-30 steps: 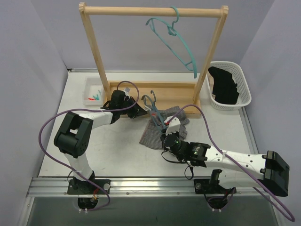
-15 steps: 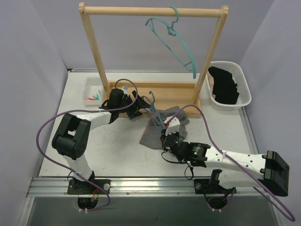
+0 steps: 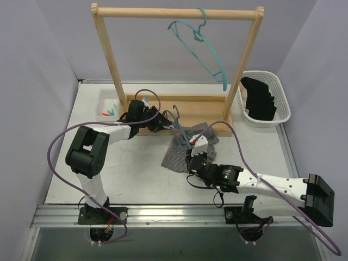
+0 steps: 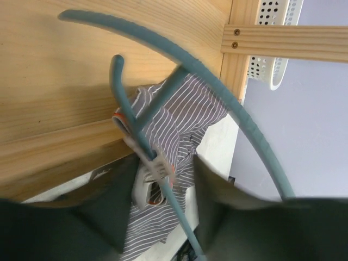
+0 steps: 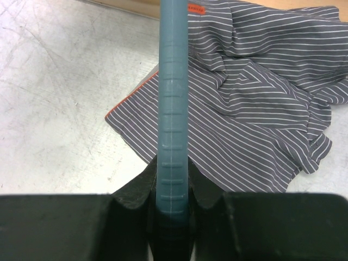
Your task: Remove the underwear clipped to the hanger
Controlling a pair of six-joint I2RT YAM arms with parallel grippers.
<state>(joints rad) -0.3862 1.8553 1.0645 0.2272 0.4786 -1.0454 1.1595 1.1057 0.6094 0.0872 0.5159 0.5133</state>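
The grey striped underwear (image 3: pixel 176 155) lies on the table, clipped to a teal hanger (image 3: pixel 181 134) that my right gripper holds above it. My right gripper (image 3: pixel 190 157) is shut on the hanger's bar (image 5: pixel 173 109), with the striped cloth (image 5: pixel 255 92) just beyond it. My left gripper (image 3: pixel 160 123) is open at the hanger's hook end. In its wrist view the fingers (image 4: pixel 106 209) straddle the hanger bar and a white clip (image 4: pixel 151 173) that pinches the cloth (image 4: pixel 176 117). The black underwear (image 3: pixel 260 99) lies in the white basket (image 3: pixel 284 98).
A wooden clothes rack (image 3: pixel 176 12) stands at the back, its base (image 3: pixel 206 106) right behind the hanger. A second teal hanger (image 3: pixel 202 48) hangs from its rail. A small white tray (image 3: pixel 103 100) with loose clips sits at the back left.
My left gripper has opened and barely moved, still at the hanger's hook end. The right arm, hanger and grey underwear have not moved.
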